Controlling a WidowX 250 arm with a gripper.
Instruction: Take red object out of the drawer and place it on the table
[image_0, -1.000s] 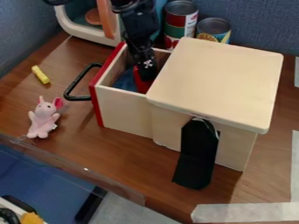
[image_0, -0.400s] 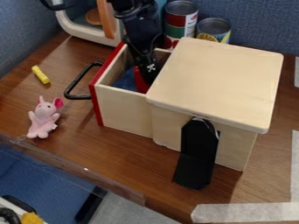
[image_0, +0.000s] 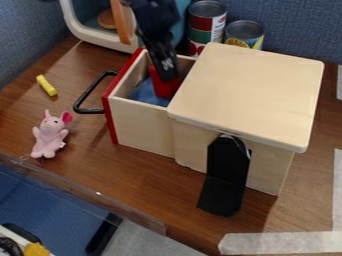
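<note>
The black gripper (image_0: 165, 75) hangs over the open drawer (image_0: 138, 124), beside the edge of the wooden box lid. It is shut on the red object (image_0: 161, 88), whose upper part is partly hidden behind the gripper. The red object is held at the drawer's opening, above blue cloth-like material (image_0: 147, 95) inside. The drawer has a red front and a black handle (image_0: 90, 93).
The wooden box (image_0: 250, 95) stands right of the drawer, with a black strap at its front. Two cans (image_0: 206, 24) are behind it. On the wooden table (image_0: 143, 172) at left lie a pink plush toy (image_0: 49, 135) and a yellow stick (image_0: 46, 85).
The gripper has risen slightly, and the red object has come up with it. More of the blue material shows below. The drawer and box have stayed put.
</note>
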